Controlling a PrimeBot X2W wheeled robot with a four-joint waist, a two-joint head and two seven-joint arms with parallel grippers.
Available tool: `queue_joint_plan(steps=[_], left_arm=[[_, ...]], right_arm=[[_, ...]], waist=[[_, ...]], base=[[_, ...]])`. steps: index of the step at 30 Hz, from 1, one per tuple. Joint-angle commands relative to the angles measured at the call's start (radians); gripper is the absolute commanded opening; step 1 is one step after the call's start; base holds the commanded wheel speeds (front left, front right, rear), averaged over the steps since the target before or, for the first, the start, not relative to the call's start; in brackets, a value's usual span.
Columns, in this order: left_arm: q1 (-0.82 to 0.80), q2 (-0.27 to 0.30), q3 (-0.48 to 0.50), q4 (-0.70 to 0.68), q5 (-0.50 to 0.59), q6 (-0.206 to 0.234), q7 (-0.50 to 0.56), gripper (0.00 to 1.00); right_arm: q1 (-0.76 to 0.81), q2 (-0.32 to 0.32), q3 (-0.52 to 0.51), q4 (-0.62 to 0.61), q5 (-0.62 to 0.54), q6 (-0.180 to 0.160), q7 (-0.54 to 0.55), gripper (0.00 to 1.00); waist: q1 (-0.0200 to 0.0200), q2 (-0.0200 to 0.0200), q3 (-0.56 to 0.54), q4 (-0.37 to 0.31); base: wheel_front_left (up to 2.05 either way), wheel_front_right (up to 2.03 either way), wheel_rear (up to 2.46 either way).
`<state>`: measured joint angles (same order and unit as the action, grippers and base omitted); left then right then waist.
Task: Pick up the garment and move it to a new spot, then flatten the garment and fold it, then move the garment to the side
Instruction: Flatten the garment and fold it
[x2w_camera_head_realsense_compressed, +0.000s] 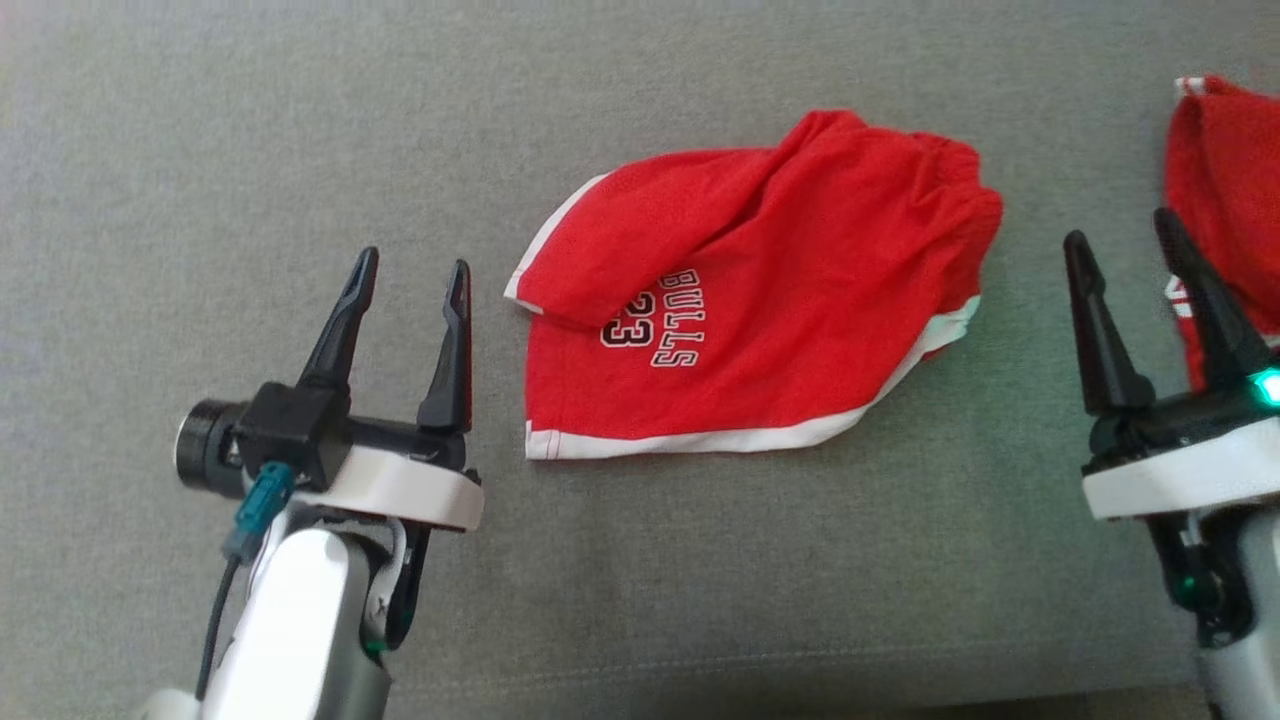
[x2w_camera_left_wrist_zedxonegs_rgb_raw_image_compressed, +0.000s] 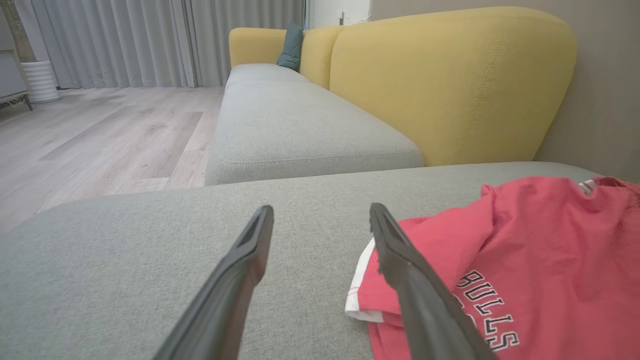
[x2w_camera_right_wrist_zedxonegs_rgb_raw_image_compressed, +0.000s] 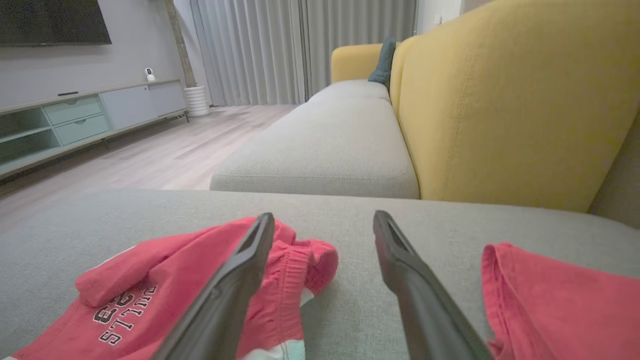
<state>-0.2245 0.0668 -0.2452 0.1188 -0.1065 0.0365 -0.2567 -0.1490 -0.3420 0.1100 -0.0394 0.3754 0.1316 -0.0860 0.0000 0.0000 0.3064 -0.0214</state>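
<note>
Currently, the crumpled red fabric shorts with white trim (x2w_camera_head_realsense_compressed: 800, 330) lie on the grey woven sofa cushion (x2w_camera_head_realsense_compressed: 200, 120), between the left gripper (x2w_camera_head_realsense_compressed: 415, 268) and right gripper (x2w_camera_head_realsense_compressed: 1120, 228); both stand spread apart, empty.

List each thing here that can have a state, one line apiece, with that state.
red shorts, lying rumpled on the grey cushion, one leg flopped over the print, not yet flattened or folded.
second red garment, lying apart from the shorts, cut off by the frame.
left gripper, jaws open, empty, beside the shorts.
right gripper, jaws open, empty.
curtains, drawn shut.
</note>
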Motion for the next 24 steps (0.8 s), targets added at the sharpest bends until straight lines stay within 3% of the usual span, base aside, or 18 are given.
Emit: queue_joint_plan(steps=[1, 10, 24], left_arm=[[-0.001, 0.02, 0.036, -0.034, 0.011, 0.007, -0.005, 1.0], [0.075, 0.028, 0.042, -0.043, 0.004, 0.015, -0.005, 1.0], [0.097, 0.028, 0.028, -0.049, 0.001, 0.022, -0.005, 1.0]], right_arm=[[0.02, -0.003, 0.011, -0.037, -0.011, -0.001, -0.009, 1.0], [0.124, 0.048, 0.025, -0.055, -0.078, -0.001, 0.005, 1.0], [0.117, 0.065, 0.021, -0.061, -0.074, -0.001, 0.006, 1.0]], waist=[[0.0, 0.0, -0.016, -0.012], [0.0, 0.0, -0.069, -0.025], [0.0, 0.0, -0.071, -0.02]], base=[[0.0, 0.0, 0.0], [0.0, 0.0, 0.0], [0.0, 0.0, 0.0]])
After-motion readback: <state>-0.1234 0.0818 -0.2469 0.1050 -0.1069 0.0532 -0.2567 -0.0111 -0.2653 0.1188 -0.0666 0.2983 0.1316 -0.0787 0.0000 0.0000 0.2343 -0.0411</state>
